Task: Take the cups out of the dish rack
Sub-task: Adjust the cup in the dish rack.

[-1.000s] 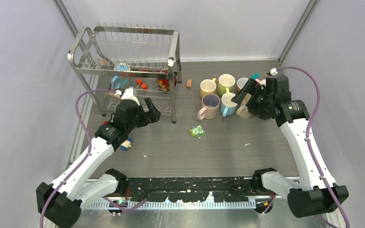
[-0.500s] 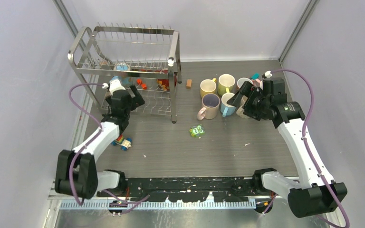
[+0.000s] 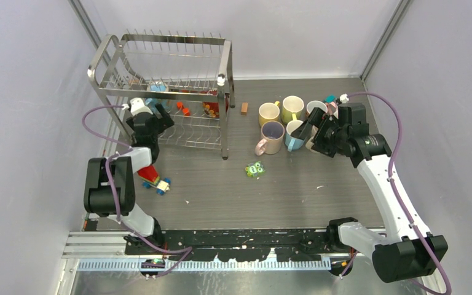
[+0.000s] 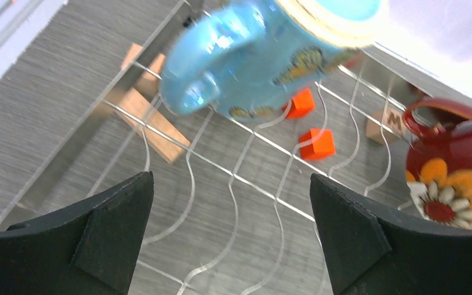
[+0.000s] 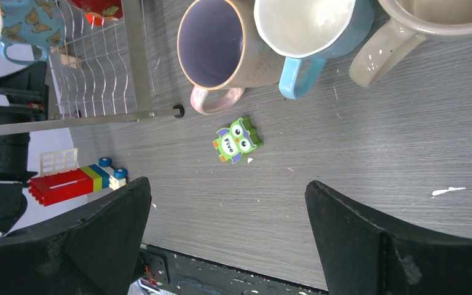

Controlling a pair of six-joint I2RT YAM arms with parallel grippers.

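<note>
Left arm [image 3: 136,157] has swung up to the dish rack [image 3: 160,40]. Its jaws, spread wide, face the blue cup [image 4: 264,55] on the lower wires. A crooked grab could bump the red cup [image 4: 452,163] beside it or snag a wire. Right jaws are spread too.

Top camera is looking down over the whole table [image 3: 295,184]; both closer wrist cameras are catching the blue mug [image 4: 264,55] [image 5: 21,21].

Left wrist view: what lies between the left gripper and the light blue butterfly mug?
Left wrist view: only wavy shelf wires of the steel dish rack, between left gripper and blue mug.
</note>
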